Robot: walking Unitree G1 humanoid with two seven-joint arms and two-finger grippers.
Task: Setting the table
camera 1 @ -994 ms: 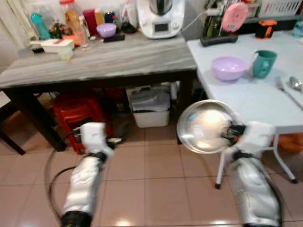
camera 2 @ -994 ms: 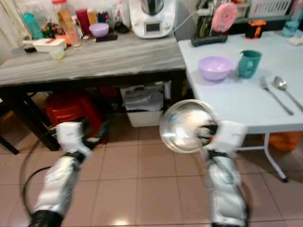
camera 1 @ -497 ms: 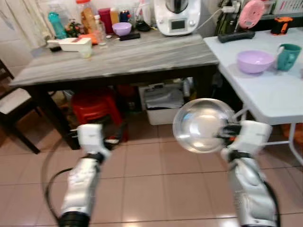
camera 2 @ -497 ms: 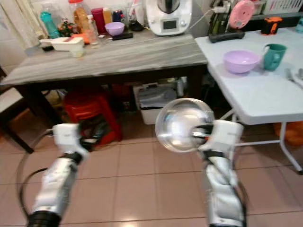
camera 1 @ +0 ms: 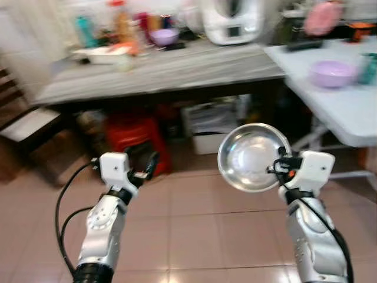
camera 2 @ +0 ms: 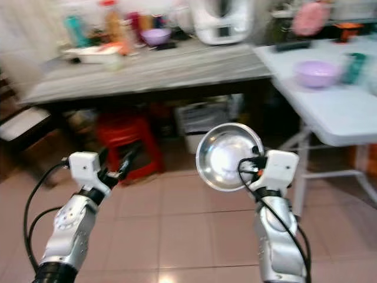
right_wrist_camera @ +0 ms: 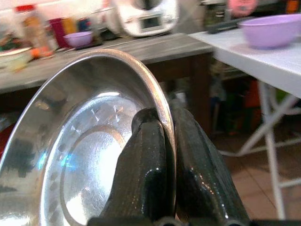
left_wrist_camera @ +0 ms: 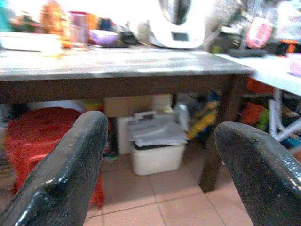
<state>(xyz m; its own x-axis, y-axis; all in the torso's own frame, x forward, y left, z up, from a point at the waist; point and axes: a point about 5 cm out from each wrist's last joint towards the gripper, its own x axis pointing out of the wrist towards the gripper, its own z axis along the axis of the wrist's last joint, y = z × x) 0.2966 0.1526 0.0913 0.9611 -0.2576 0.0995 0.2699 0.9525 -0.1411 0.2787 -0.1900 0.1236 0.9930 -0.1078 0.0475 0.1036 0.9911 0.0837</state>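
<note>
While right gripper (right_wrist_camera: 162,141) pinches rim of steel plate (camera 1: 252,158), plate stands on edge above tiled floor (camera 1: 194,230), white table (camera 1: 330,106) at 2 o'clock. Left gripper (left_wrist_camera: 160,165) wide apart, empty.

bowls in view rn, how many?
3: steel bowl pinched by its rim in the right gripper; large purple bowl on the white table; small purple bowl among clutter on the grey table. Blur could hide others.
</note>
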